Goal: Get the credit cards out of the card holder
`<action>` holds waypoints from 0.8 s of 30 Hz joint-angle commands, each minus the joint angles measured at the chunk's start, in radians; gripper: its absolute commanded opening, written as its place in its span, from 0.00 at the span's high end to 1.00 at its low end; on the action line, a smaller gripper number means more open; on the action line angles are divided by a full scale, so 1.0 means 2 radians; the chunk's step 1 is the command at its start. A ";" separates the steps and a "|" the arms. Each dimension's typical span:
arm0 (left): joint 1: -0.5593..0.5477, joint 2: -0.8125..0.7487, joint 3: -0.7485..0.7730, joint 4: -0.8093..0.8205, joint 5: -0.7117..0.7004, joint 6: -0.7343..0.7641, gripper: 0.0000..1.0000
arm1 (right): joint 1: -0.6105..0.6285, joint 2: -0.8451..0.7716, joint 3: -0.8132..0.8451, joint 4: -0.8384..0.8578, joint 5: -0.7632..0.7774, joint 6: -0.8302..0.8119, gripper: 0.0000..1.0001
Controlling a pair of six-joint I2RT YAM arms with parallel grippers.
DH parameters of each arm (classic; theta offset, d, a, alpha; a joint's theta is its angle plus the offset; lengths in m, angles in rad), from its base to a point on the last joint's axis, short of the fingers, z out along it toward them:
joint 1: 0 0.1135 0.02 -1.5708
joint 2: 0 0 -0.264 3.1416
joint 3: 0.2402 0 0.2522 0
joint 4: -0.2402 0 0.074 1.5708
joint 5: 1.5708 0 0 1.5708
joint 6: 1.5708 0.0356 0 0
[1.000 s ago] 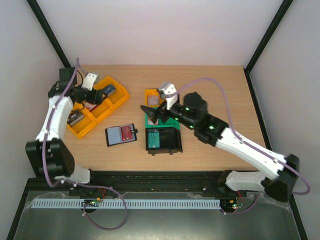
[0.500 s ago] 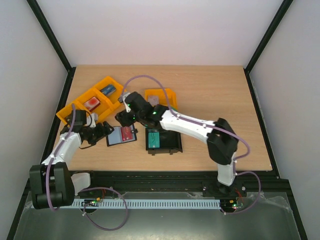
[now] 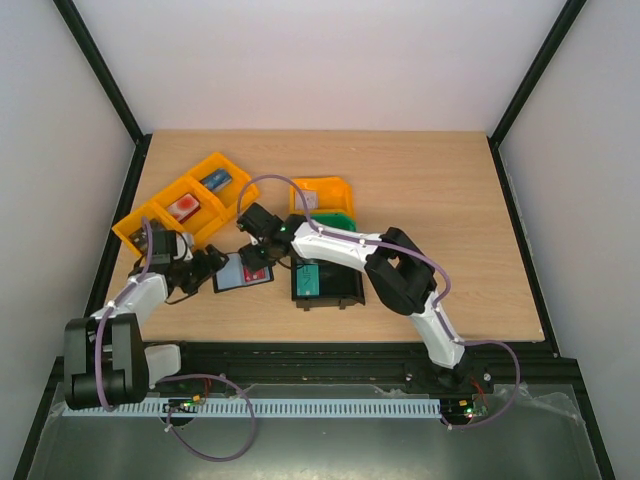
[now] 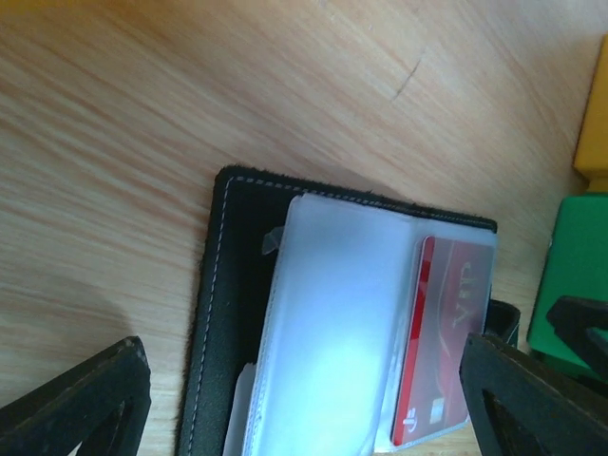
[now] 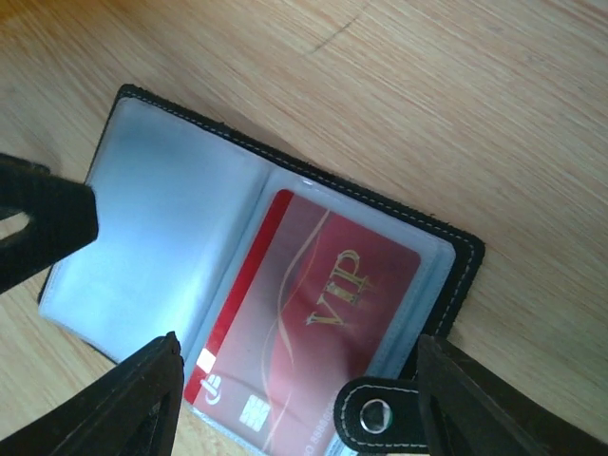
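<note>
The card holder (image 3: 232, 275) lies open on the table, black outside with clear sleeves inside. One red credit card (image 5: 313, 318) marked VIP sits in the right-hand sleeve; the left sleeve (image 5: 166, 228) looks blank. A snap tab (image 5: 375, 413) sticks out by the card. My left gripper (image 3: 212, 265) is open at the holder's left edge; in the left wrist view the left gripper (image 4: 304, 418) straddles the card holder (image 4: 223, 313) and red card (image 4: 446, 332). My right gripper (image 3: 255, 252) hovers over the card half; the right gripper (image 5: 304, 408) has its jaws apart on either side of the card.
A row of yellow bins (image 3: 150, 228) stands at the back left, holding small items. A yellow bin (image 3: 325, 186) and a green bin (image 3: 340, 218) sit behind the holder. A black bin (image 3: 340, 285) with a teal card lies just right of it.
Both arms swung in from the bins to the card holder. The left gripper came down to its left edge and opened wider. The right gripper's jaws narrowed over the card half.
</note>
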 commanded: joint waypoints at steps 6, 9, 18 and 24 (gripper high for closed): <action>-0.007 -0.063 0.086 -0.023 0.055 0.064 0.11 | -0.001 -0.014 0.032 -0.009 -0.029 -0.019 0.34; 0.002 -0.064 0.155 -0.063 0.056 0.120 0.11 | -0.005 -0.022 0.046 0.002 -0.029 -0.033 0.34; 0.069 0.107 0.371 -0.169 -0.136 0.165 0.10 | -0.053 0.002 0.159 -0.003 0.021 -0.040 0.33; 0.090 0.210 0.423 -0.151 -0.185 0.125 0.07 | -0.099 0.038 0.212 0.039 0.057 -0.022 0.30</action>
